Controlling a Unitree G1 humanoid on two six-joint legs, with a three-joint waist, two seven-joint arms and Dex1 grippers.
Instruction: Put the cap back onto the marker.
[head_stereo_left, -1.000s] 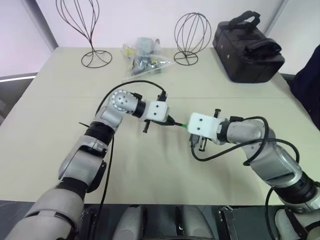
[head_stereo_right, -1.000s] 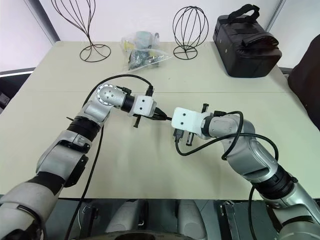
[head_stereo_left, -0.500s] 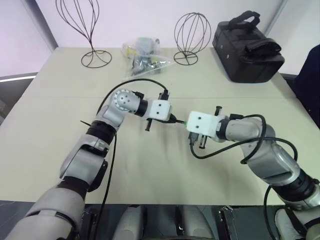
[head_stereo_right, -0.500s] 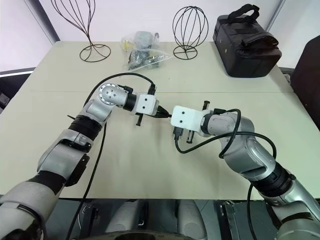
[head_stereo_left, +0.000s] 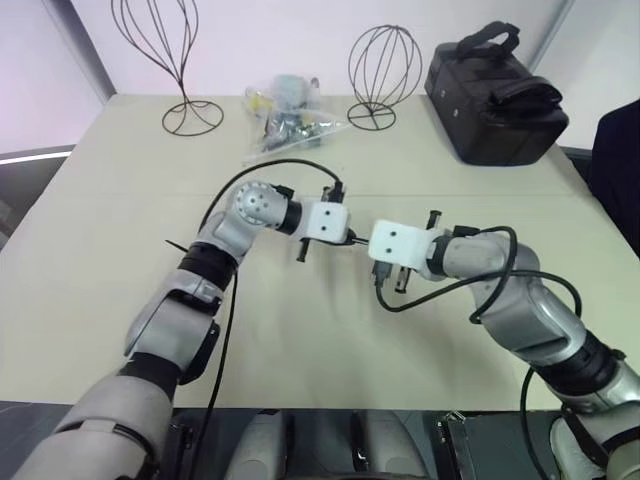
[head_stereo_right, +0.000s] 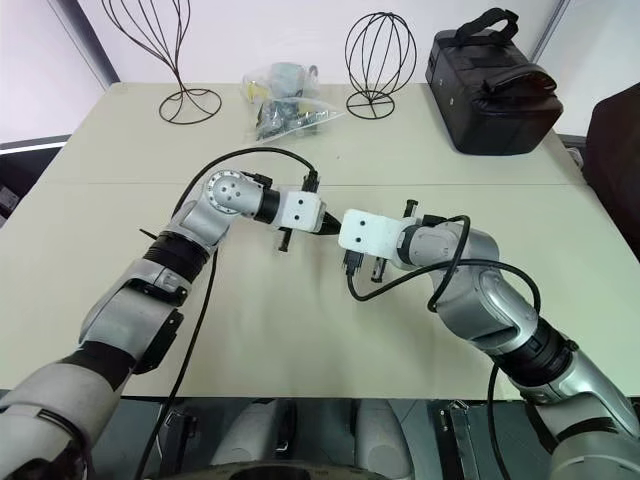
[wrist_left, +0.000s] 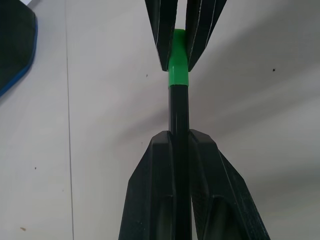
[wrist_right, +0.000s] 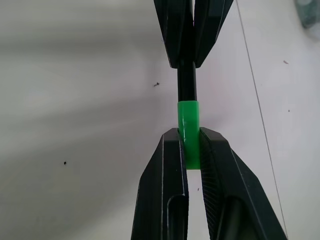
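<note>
Marker (wrist_left: 179, 120) and cap (wrist_right: 189, 131) already meet at mid-frame of the head views, held in the air above the desk (head_stereo_left: 300, 340). The left gripper (wrist_left: 179, 145) is clamped on the black barrel; the right gripper (wrist_right: 189, 150) is clamped on the bright green cap. In the wrist views the cap's mouth sits over the marker's end, with no gap between green and black, so the joining looks largely done. What seems left is a last push to seat it, then letting go. The marker is a thin, glossy black stick; the cap is a short, smooth green cylinder.
</note>
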